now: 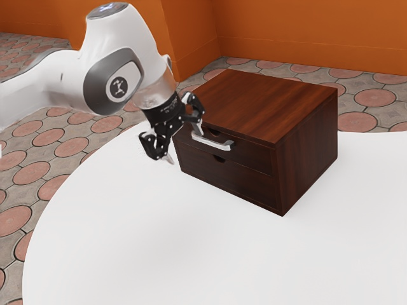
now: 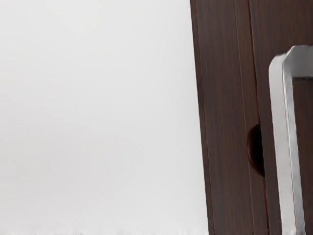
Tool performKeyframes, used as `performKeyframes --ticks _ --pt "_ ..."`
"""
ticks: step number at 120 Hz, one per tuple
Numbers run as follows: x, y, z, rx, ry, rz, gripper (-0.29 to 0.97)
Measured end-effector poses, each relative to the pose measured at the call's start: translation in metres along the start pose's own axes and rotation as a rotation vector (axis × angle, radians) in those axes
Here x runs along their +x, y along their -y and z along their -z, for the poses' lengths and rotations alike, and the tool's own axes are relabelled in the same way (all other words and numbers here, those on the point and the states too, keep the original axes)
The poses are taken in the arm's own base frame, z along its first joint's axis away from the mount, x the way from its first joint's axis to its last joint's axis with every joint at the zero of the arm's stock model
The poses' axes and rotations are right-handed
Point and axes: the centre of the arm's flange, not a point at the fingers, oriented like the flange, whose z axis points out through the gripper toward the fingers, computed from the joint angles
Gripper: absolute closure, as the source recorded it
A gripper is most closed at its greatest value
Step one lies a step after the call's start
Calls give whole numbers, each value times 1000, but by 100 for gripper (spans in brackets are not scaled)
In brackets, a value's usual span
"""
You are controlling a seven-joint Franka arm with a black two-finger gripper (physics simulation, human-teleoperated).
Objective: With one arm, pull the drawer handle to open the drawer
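A round white table (image 1: 191, 254) is being shown with the white arm (image 1: 82, 76) being reached in over its far edge from the exterior view's left. A dark wooden cabinet (image 1: 280, 108) is standing near that far edge, its two drawer fronts being turned toward the table's middle. The upper drawer (image 1: 254, 149), the one to be opened, is being seen about level with the lower front, so it is judged as not yet pulled out.

The black gripper (image 1: 177, 132) is being held wide open just beside the cabinet's front corner. One finger is being raised by the near end of the handle and the other lowered toward the tabletop. Nothing is being clamped between them.

The silver handle (image 1: 213, 141) is being seen close up in the wrist view, standing proud of the wood above a small dark notch.

The step in hand is judged to be the approach to the grasp. A short move along the drawer front is being called for next, so that the bar is bracketed before the fingers are closed and the pull is begun straight out from the cabinet.
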Motion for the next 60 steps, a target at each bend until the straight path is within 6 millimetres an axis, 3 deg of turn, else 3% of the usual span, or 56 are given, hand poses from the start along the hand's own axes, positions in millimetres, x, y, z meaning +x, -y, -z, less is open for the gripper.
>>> performKeyframes --ticks 13,35,60 --pt "-8 -9 -8 -11 -1 -22 0" --pt "13 -22 -16 -34 -17 2 0" --pt "14 -23 -20 -38 -14 -1 0"
